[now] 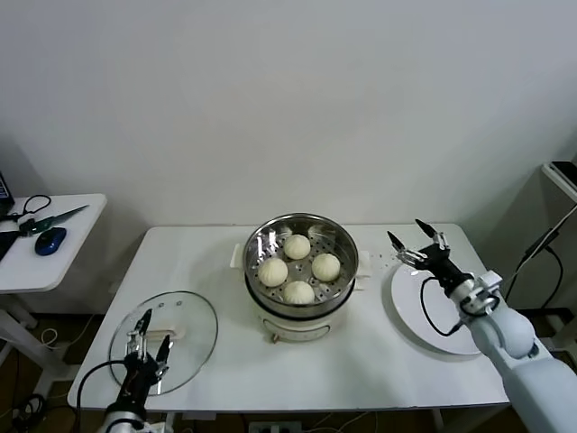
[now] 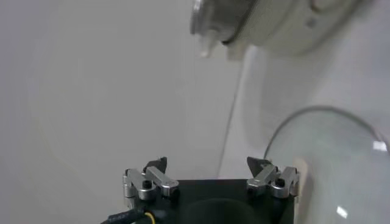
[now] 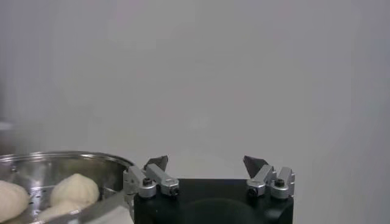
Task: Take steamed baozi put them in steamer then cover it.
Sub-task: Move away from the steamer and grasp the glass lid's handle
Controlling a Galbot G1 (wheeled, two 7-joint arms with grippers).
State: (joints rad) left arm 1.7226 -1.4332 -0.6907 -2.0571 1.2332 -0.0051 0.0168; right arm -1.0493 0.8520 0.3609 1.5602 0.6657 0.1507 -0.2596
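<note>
Left gripper (image 1: 146,336) near us hovers over the cover (image 1: 185,347), left of the steamer (image 1: 338,239); both our jaws open, four baozi (image 1: 297,246) inside.

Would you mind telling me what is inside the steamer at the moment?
Four baozi sit on the perforated bottom of the steamer, which is uncovered; the cover lies on the table to its left. What lies beneath the perforated bottom is hidden.
</note>
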